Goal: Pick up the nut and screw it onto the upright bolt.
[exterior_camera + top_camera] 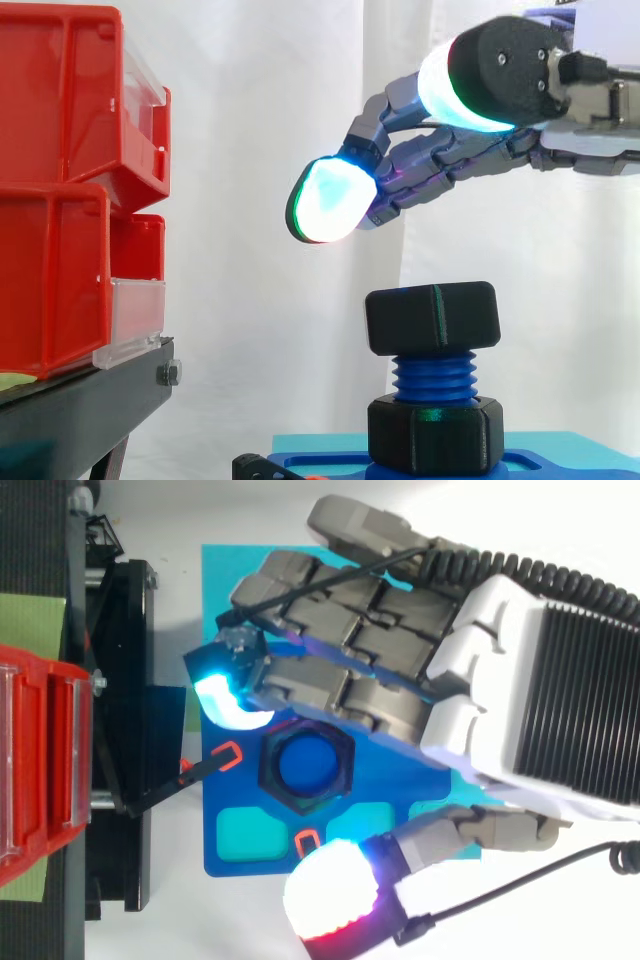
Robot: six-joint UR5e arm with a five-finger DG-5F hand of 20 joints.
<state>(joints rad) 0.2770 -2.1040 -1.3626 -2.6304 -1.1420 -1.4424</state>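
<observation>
Hand [470, 160] observed above bolt, entering from right. Fingers [330, 200] spread apart, lightly bent, nothing held; pads lit white-cyan. Nut [432, 318], black, seated on top of upright blue bolt [432, 378], clear of fingers, gap seen below lowest pad. Threads exposed between nut and second black hex collar [435, 432] at bolt foot. Bolt fixed on blue base plate [230, 800]. Red bins [60, 150] stacked on black stand [80, 410] at left, apart from bolt. White curtain [250, 100] noted behind.
</observation>
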